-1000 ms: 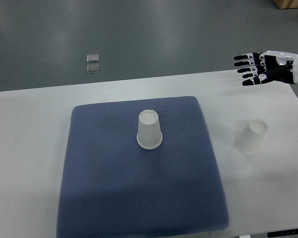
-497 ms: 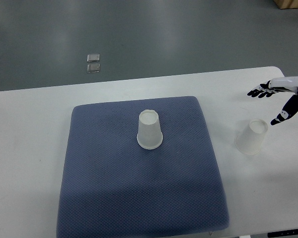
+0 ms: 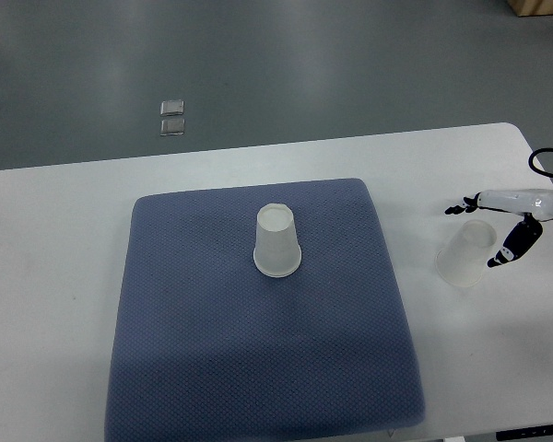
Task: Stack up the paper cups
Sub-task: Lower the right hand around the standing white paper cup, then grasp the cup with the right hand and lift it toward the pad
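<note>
- Our right hand (image 3: pixel 500 224) comes in from the right edge, where its arm is cut off almost at once; only a white wrist and dark fingers show.
- The fingers are spread apart around the top of the right-hand paper cup (image 3: pixel 466 252), one reaching beyond it and another on its right side — we cannot tell whether any of them touches it.
- That cup stands upside down on the bare white table (image 3: pixel 55 276), just off the mat's right edge; it looks translucent white and tapered.
- A second paper cup (image 3: pixel 277 241), also inverted, stands on the blue mat (image 3: pixel 258 368) near its middle — well apart from the first.
- The mat is a rounded square with a fine dimpled weave.
- Our left hand is out of view.
</note>
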`<state>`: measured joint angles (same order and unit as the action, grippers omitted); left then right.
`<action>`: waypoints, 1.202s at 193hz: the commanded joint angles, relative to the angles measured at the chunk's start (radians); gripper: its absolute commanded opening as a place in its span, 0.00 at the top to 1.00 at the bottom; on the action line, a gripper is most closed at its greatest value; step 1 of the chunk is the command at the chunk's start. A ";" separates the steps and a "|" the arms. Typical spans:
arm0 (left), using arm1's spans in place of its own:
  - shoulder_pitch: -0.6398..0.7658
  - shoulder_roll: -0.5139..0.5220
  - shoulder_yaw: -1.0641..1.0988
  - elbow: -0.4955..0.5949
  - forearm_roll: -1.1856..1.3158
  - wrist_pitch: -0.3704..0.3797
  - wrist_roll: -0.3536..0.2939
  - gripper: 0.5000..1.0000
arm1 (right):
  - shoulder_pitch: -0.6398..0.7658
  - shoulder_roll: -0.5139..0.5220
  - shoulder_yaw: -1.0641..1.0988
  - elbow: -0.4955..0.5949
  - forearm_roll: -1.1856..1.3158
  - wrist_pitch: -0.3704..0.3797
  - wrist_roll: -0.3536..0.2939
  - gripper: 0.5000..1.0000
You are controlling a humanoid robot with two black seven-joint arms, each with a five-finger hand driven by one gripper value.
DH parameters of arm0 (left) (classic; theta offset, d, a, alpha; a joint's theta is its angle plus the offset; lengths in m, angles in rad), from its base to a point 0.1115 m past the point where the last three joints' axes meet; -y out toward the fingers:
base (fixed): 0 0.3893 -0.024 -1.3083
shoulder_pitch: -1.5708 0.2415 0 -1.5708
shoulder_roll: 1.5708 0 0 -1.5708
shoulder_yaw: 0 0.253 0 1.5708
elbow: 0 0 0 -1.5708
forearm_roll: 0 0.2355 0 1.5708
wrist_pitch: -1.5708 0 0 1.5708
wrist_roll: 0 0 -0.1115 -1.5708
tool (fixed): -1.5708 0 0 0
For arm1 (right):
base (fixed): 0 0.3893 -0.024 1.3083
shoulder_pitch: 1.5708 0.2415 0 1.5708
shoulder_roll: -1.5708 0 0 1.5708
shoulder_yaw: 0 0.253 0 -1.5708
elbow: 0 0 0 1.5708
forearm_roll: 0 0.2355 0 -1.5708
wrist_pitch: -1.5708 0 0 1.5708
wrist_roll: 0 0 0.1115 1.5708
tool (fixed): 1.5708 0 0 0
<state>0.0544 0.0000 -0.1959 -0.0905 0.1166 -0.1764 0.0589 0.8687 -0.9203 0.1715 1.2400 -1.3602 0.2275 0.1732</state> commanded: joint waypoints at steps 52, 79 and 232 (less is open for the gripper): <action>-0.001 0.000 0.000 0.000 0.000 0.000 -0.001 0.00 | 0.001 0.040 -0.044 -0.020 -0.036 -0.063 -0.001 0.40; -0.001 0.000 0.000 0.000 0.000 0.000 -0.001 0.00 | 0.000 0.040 -0.046 -0.022 -0.037 -0.065 -0.001 0.50; 0.001 0.000 0.000 0.000 0.000 0.000 0.001 0.00 | 0.285 0.031 -0.023 0.023 0.041 0.128 0.068 0.60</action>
<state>0.0542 0.0000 -0.1960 -0.0905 0.1166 -0.1764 0.0588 1.0839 -0.8983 0.1464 1.2464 -1.3636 0.2885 0.2359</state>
